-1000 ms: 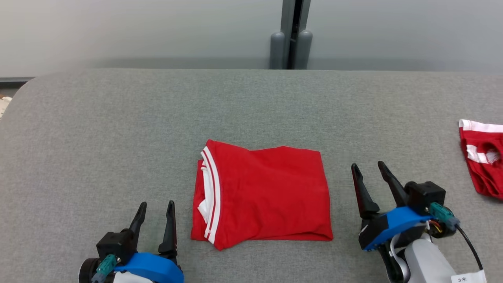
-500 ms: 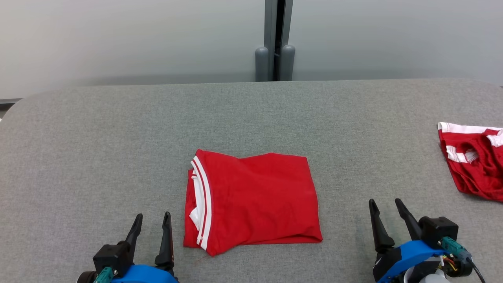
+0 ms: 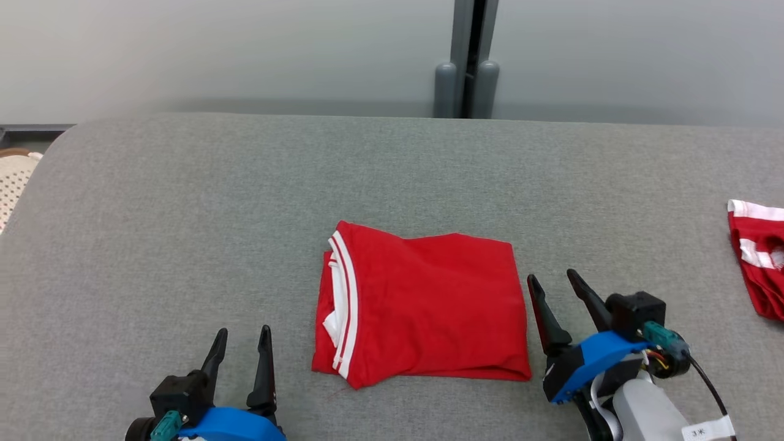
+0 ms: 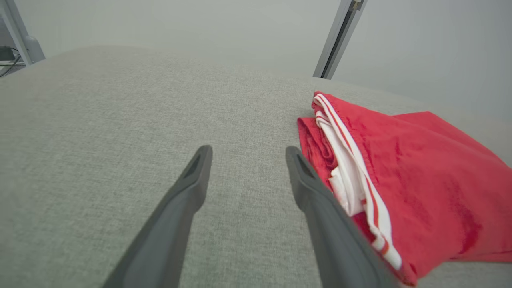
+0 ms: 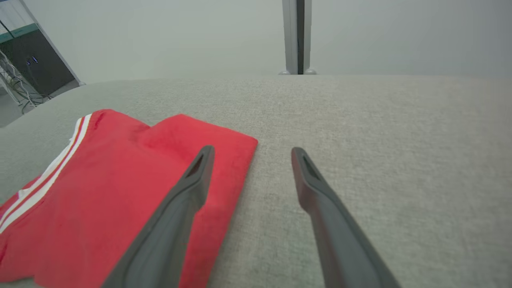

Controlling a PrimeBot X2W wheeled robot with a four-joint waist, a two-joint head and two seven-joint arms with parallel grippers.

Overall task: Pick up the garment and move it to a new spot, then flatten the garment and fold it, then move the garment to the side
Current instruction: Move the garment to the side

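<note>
A red garment (image 3: 422, 303) with white stripes lies folded into a rectangle near the middle of the grey table (image 3: 184, 202). Its striped edge faces left. My left gripper (image 3: 242, 332) stands open at the lower left, a short way from the garment's left edge (image 4: 352, 176). My right gripper (image 3: 553, 280) is open just beside the garment's right edge, nothing between its fingers. In the right wrist view the garment (image 5: 104, 188) lies to the left, with the left finger (image 5: 188, 192) over its edge. The left wrist view has my own fingertips (image 4: 248, 150) apart over bare table.
A second red and white garment (image 3: 759, 257) lies crumpled at the table's right edge. A grey post (image 3: 467, 58) stands behind the table against a pale wall. A pale perforated thing (image 3: 13, 184) is off the table's left corner.
My right gripper has come forward to the garment's right edge. The camera has shifted too. The garment lies as before.
</note>
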